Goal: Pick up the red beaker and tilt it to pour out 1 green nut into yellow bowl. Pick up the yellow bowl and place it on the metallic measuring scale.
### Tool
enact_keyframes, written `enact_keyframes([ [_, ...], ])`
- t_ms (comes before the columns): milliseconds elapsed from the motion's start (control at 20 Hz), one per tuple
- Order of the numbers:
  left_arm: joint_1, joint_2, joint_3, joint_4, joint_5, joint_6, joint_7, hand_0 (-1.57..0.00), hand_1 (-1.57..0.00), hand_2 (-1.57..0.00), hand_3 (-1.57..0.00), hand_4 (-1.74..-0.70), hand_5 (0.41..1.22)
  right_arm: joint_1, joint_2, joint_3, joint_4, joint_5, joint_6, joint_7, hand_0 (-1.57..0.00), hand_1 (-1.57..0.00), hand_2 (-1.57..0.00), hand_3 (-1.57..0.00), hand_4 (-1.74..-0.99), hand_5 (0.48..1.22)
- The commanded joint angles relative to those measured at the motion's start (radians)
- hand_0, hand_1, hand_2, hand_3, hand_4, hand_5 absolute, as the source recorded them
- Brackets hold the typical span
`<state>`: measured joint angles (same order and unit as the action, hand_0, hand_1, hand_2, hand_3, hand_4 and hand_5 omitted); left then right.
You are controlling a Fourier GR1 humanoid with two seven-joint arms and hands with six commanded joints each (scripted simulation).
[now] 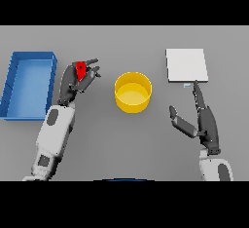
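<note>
Grey desk (121, 144) is seen spread beneath everything, and the largest thing carried on it is a blue tray (29, 85), set well out beyond the outer side of the left hand's fingers. A white, flat scale (186, 65) is laid just past the fingertips of the right hand, its near edge almost met by the longest finger; whether it is actually touched cannot be told. A yellow bowl (133, 92) is stood upright between the two hands, nearer the left hand's fingers than the right's, and apart from both. Nothing can be made out inside it.

The right hand (206, 122) is held flat and low over the desk, its fingers (198, 95) stretched straight toward the scale and its thumb spread to the side; nothing is gripped by it.

The left hand (80, 81) is raised beside the bowl, its fingers (91, 71) curled round a small red beaker (80, 69), which is clasped between fingers and thumb and is largely covered by them. Whether the beaker is tilted cannot be judged, and no nut can be seen.
</note>
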<state>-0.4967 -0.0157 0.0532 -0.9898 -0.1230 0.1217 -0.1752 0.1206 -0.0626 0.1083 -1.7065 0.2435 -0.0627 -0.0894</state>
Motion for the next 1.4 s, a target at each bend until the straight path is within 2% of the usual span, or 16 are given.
enact_keyframes([
  [0,0.0,0.002,-0.009,-0.025,-0.004,0.009,0.022,-1.53,-1.53,-1.53,-1.52,-1.69,1.118,-0.018,-0.003,-0.004,0.016,0.0,0.0,0.014,0.0,0.0,0.0,0.0,-1.259,0.647],
  [150,-0.001,0.031,-0.06,-0.106,-0.035,0.007,0.067,-1.55,-1.55,-1.55,-1.54,-1.72,1.114,-0.021,0.004,0.001,0.016,0.01,-0.009,-0.001,0.0,0.0,0.0,0.0,-1.263,0.654],
  [400,-0.026,0.128,-0.204,-0.175,-0.17,-0.043,0.211,-1.56,-1.56,-1.56,-1.56,-1.73,1.125,-0.006,-0.006,0.006,0.003,0.024,-0.008,-0.004,0.0,0.0,0.0,0.0,-1.256,0.671],
  [600,-0.082,0.161,-0.256,-0.147,-0.22,-0.06,0.271,-1.56,-1.56,-1.56,-1.56,-1.73,1.111,-0.008,-0.004,0.01,-0.011,0.033,-0.012,0.017,0.0,0.0,0.0,0.0,-1.256,0.678],
  [700,-0.122,0.171,-0.281,-0.116,-0.248,-0.062,0.302,-1.57,-1.57,-1.57,-1.56,-1.73,1.114,-0.031,-0.006,0.002,0.002,0.025,-0.01,0.045,0.0,0.0,0.0,0.0,-1.254,0.68],
  [950,-0.212,0.239,-0.45,-0.083,-0.45,-0.082,0.401,-1.57,-1.57,-1.57,-1.57,-1.74,1.132,-0.003,0.0,0.009,-0.002,0.015,0.003,0.018,0.0,0.0,0.0,0.0,-1.255,0.689],
  [1100,-0.272,0.267,-0.552,-0.062,-0.556,-0.118,0.422,-1.57,-1.57,-1.57,-1.57,-1.74,1.161,-0.01,-0.002,0.011,-0.015,0.02,0.001,0.03,0.0,0.0,0.0,0.0,-1.267,0.698],
  [1250,-0.318,0.299,-0.626,-0.048,-0.625,-0.156,0.413,-1.57,-1.57,-1.57,-1.57,-1.74,1.19,-0.013,0.001,0.015,-0.008,0.022,0.004,0.038,0.0,0.0,0.0,0.0,-1.274,0.704],
  [1300,-0.331,0.311,-0.642,-0.046,-0.64,-0.17,0.408,-1.57,-1.57,-1.57,-1.57,-1.69,1.196,0.004,0.001,0.016,-0.023,0.02,0.003,0.021,0.0,0.0,0.0,0.0,-1.282,0.705],
  [1350,-0.362,0.314,-0.667,-0.032,-0.661,-0.194,0.404,-1.57,-1.57,-1.57,-1.57,-1.65,1.201,0.001,-0.004,0.006,-0.019,0.008,0.007,0.029,0.0,0.0,0.0,0.0,-1.284,0.705],
])
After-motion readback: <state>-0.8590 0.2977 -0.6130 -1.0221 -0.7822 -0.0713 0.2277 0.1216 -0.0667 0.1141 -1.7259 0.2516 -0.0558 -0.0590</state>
